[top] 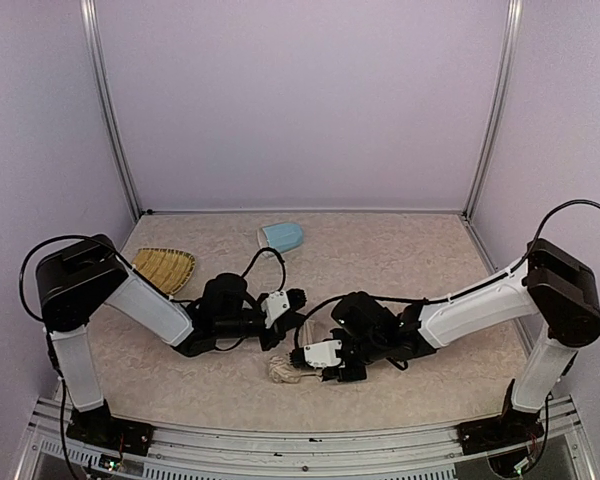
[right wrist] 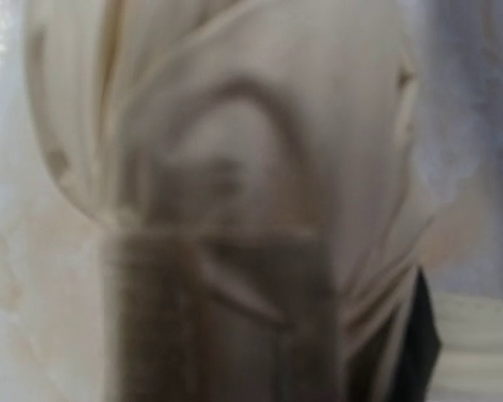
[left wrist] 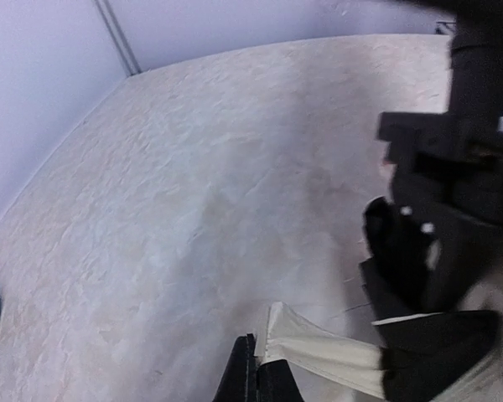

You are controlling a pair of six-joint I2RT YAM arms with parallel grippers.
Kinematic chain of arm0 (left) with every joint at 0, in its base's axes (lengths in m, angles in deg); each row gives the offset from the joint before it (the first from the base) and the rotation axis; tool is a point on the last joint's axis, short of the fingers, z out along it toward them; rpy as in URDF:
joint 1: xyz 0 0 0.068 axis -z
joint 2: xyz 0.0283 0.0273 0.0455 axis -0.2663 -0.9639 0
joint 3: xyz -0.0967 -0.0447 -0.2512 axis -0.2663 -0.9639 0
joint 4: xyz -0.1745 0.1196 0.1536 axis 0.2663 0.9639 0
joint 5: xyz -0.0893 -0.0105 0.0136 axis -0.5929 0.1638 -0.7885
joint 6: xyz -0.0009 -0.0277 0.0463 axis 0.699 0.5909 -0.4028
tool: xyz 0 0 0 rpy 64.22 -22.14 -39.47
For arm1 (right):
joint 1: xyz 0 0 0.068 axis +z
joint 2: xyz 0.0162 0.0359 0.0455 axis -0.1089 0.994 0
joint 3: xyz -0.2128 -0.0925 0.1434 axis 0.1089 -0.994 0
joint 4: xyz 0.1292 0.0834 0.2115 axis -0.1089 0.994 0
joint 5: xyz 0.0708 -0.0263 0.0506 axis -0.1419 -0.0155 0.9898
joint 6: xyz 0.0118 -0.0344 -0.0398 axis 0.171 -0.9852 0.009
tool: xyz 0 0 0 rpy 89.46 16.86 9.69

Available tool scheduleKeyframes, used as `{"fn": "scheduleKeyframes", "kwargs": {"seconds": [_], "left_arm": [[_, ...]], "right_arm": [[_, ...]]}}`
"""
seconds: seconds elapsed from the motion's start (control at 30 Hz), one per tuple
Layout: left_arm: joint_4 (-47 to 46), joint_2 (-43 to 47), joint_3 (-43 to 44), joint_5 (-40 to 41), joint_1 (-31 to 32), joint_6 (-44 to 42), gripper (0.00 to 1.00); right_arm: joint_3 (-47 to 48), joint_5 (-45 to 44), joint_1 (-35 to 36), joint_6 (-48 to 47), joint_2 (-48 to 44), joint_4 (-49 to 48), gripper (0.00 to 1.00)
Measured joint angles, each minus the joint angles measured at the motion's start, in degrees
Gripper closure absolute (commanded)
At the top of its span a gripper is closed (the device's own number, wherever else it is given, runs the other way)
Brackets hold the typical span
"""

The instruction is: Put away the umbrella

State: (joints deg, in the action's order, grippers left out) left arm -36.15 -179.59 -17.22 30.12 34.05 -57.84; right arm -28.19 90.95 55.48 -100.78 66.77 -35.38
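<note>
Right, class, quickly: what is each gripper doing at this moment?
Left gripper: closed, pinching the strap of the umbrella.
Right gripper: closed around the umbrella's bundled fabric.

Top view: bright, even, diffuse light; faint soft shadows on counter (top: 410, 250). Left wrist view: slightly soft, dark foreground blurred. Right wrist view: heavy blur, umbrella (right wrist: 235, 126) fabric filling frame, out of focus.

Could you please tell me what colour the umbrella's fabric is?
The umbrella fabric is cream-beige, best seen in the right wrist view.
</note>
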Motion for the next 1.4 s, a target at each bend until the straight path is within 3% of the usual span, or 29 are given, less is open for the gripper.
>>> {"fn": "scheduleKeyframes", "kwargs": {"seconds": [0.2,0.27,0.37,0.4,0.47,0.63,0.77,0.83,0.9,0.97,1.03,1.17,1.3,1.4], "left_arm": [[10.2,-5.3,9.1,11.8,-0.3,-2.2,0.97],[15.2,-7.6,13.7,15.6,-0.3,-2.4,0.80],[21.6,-10.6,20.4,21.8,-0.7,-1.7,0.39],[22.9,-11.0,22.4,23.9,-1.4,-0.9,0.29],[24.7,-10.8,25.4,26.8,-3.4,1.4,0.20],[25.7,-5.3,24.4,30.0,-7.8,7.7,0.19],[23.0,9.2,14.8,31.5,-8.3,9.9,0.39],[19.3,18.3,7.9,31.0,-6.0,9.6,0.43],[14.2,28.3,-1.3,26.8,-2.1,10.5,0.38],[10.6,32.2,-7.5,20.7,0.5,13.2,0.27],[8.0,31.0,-10.7,16.5,0.9,16.4,0.23],[9.2,20.4,-12.3,10.2,1.0,21.7,0.19],[10.3,15.7,-12.3,5.4,2.0,21.6,0.03],[8.7,14.4,-11.7,2.5,2.1,19.4,0.01]], "right_arm": [[2.2,-4.4,0.1,-0.6,2.3,0.0,1.00],[2.6,-6.9,0.0,-0.6,2.9,-0.5,1.00],[2.8,-8.6,0.0,-0.9,3.2,-0.7,1.00],[2.8,-8.4,0.1,-1.1,3.2,-0.6,1.00],[2.9,-8.3,0.2,-1.3,3.2,-0.5,1.00],[3.9,-7.9,0.0,-1.4,3.5,1.1,1.00],[4.7,-6.8,-0.5,-1.2,3.8,2.4,1.00],[4.8,-6.3,-0.7,-1.0,3.8,2.5,1.00],[4.6,-5.7,-1.0,-0.9,3.8,2.3,1.00],[4.0,-5.7,-1.0,-0.9,3.5,1.3,1.00],[2.9,-6.1,-1.0,-1.2,3.2,-0.4,1.00],[0.3,-7.4,-0.4,-2.4,2.5,-4.4,1.00],[-1.8,-8.2,0.2,-3.9,1.3,-6.4,1.00],[-2.7,-8.2,0.4,-4.9,0.7,-6.9,1.00]]}}
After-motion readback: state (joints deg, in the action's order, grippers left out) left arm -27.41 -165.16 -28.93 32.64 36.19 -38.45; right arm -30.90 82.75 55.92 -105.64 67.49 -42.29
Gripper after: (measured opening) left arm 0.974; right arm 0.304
